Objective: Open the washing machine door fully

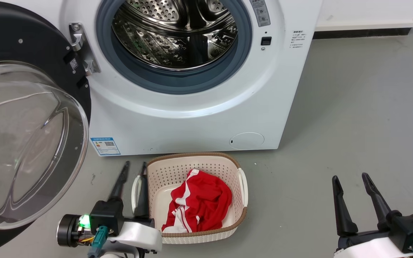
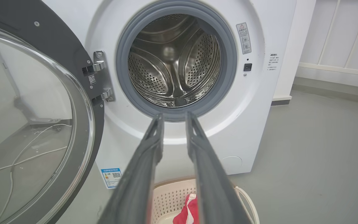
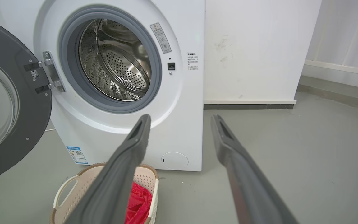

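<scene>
Task looked done or v. nearly: the washing machine door (image 1: 23,143) hung swung wide on its hinge (image 1: 81,46), up and to the left of the left gripper (image 1: 134,165), not touching it, w/ the drum (image 1: 177,32) fully exposed ahead of both grippers. Whether the hinge had more travel couldn't be told; at most a small outward push was prob. left. Left gripper was released, fingers slightly parted, nothing btwn them. Right gripper (image 1: 351,177) was also released, spread wider, holding nothing. Just right of the left gripper sat a basket (image 1: 241,186) w/ a red garment (image 1: 201,204); the right gripper was well apart from it, further right. Floor (image 1: 353,118) was grey and smooth, w/ a white wall (image 3: 259,46) behind.
</scene>
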`<state>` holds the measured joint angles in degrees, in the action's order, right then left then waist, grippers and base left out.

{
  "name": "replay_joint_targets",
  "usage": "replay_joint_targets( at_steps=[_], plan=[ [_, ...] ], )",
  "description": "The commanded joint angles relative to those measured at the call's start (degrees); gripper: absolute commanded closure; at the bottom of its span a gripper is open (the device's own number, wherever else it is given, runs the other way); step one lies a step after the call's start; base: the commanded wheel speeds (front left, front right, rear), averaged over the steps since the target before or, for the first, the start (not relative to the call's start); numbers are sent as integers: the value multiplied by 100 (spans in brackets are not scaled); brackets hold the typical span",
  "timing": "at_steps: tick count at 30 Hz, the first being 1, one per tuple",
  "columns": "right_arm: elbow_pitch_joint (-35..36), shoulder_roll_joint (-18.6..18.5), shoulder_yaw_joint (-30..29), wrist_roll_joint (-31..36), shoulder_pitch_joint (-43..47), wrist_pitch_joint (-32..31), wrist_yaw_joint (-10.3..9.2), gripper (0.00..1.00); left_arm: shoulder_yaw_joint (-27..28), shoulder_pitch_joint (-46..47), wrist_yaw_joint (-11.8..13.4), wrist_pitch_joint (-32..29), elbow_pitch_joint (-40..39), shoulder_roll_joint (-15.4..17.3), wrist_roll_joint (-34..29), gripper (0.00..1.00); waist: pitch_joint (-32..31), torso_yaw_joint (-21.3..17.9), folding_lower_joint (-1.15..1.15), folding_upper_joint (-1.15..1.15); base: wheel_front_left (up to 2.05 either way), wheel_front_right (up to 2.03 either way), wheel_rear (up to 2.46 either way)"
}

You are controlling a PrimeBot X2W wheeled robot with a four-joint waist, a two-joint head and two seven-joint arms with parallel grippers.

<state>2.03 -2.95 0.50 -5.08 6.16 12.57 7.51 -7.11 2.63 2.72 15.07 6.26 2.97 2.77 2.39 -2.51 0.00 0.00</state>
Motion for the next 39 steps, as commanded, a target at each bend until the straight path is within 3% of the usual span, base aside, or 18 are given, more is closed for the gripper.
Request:
replay_joint_targets(
  at_steps=[1,17,39],
  plan=[
    [-10,14,9,-23,3,34,-4,0,-13,-30,56,14,4,-1,-28,0,15,-17,0,0,0,0,0],
    [-40,13,-82,-20,-28,105,-4,0,149,-249,265,14,-96,74,-69,0,56,115,0,0,0,0,0],
    [-73,13,-47,-76,82,110,-4,0,216,-327,272,14,-158,111,-35,0,39,147,0,0,0,0,0]
  ],
)
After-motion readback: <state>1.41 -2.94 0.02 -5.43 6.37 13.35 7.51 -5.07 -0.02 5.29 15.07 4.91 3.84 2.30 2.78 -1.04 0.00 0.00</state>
